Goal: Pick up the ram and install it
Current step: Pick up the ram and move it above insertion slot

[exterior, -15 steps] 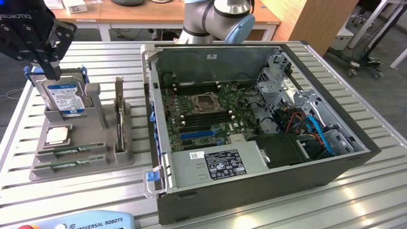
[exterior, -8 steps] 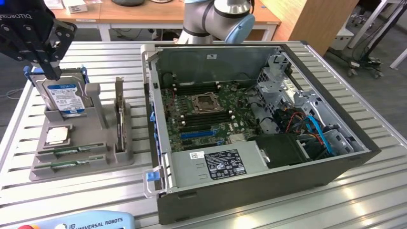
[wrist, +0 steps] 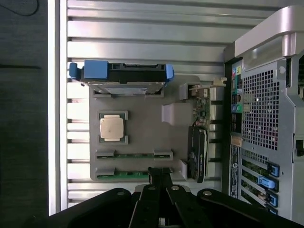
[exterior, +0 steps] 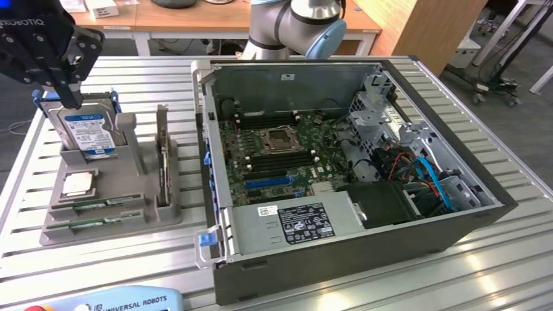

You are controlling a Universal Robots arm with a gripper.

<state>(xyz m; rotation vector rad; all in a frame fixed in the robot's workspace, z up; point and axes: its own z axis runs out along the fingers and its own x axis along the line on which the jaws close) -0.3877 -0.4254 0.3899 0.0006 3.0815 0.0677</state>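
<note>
the black two-fingered gripper [exterior: 69, 97] hangs above the grey plastic parts holder [wrist: 142, 128], which lies on the slatted aluminium table [exterior: 484, 272]. its claw is pressed together, finger against finger, with nothing pinched between them.

two long, narrow green circuit-board ram sticks sit in parallel slots at the end of the holder farthest from the hard drive. the inner ram stick [wrist: 133, 155] lies just beside the square silver processor chip [wrist: 112, 127], which rests in its own shallow recess. the outer ram stick [wrist: 121, 175] lies along the holder's edge. seen from the wrist, the pressed fingertips overlap the outer slot towards its end nearer the upright card (how high above it they hang cannot be told). both sticks are in the holder, apart from the claw.

the silver hard drive with a blue label [exterior: 87, 133] stands upright in a blue caddy at the other end of the holder. a dark expansion card [exterior: 162, 146] stands on edge along the holder's side nearest the computer.

the open dark grey desktop computer case [exterior: 346, 259] lies on its side to the exterior view's right of the holder, near it. its green motherboard [exterior: 259, 168] is exposed, with the square metal processor socket [exterior: 281, 139] near the middle. a silver power supply with a white label [exterior: 298, 223] fills the near corner. a pale blue teach pendant [exterior: 112, 301] lies at the table's near edge.
</note>
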